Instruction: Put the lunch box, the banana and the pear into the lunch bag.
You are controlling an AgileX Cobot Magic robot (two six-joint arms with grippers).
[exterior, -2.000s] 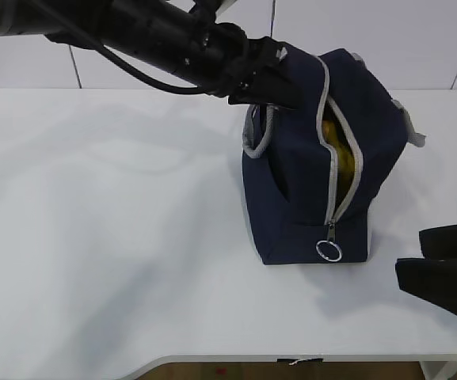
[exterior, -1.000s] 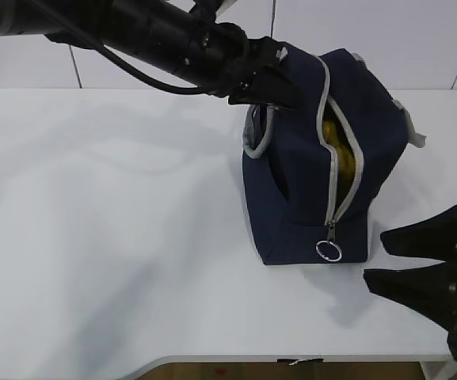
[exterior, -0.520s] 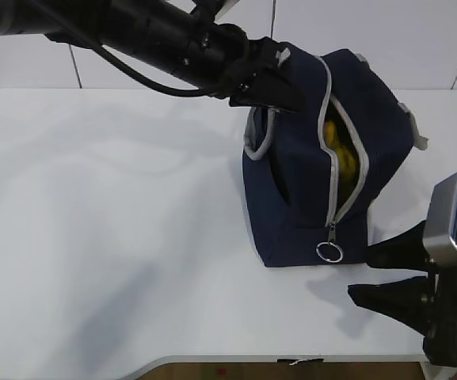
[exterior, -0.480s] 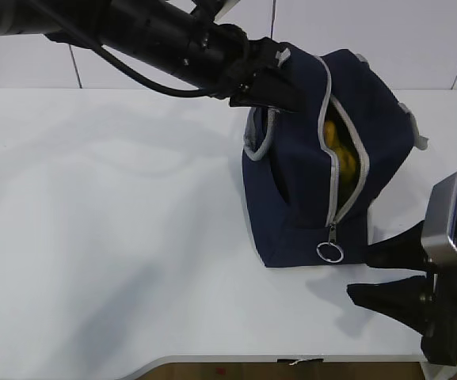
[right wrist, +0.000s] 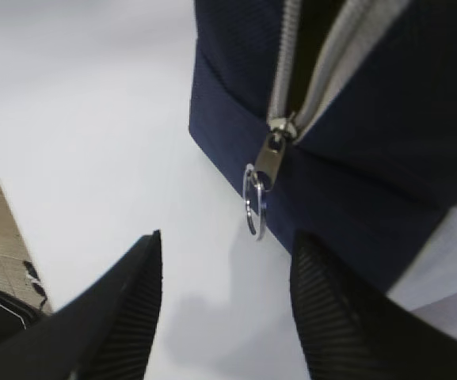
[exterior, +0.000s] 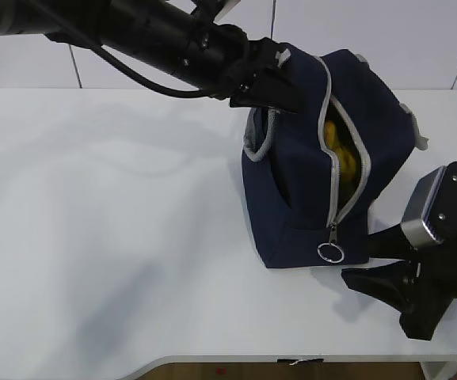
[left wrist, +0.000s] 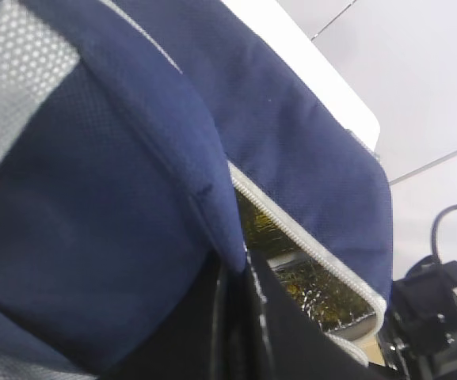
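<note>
Here, navy lunch bag [exterior: 307,166] unzipped, left fingers [left wrist: 236,317] pinching its edge, right fingers [right wrist: 125,309] apart, empty

No text, label, brand, number or sign can be read anywhere in these views.

light: bright, even | shadows: soft, on table [exterior: 133,237] | blur: both wrist views soft up close
</note>
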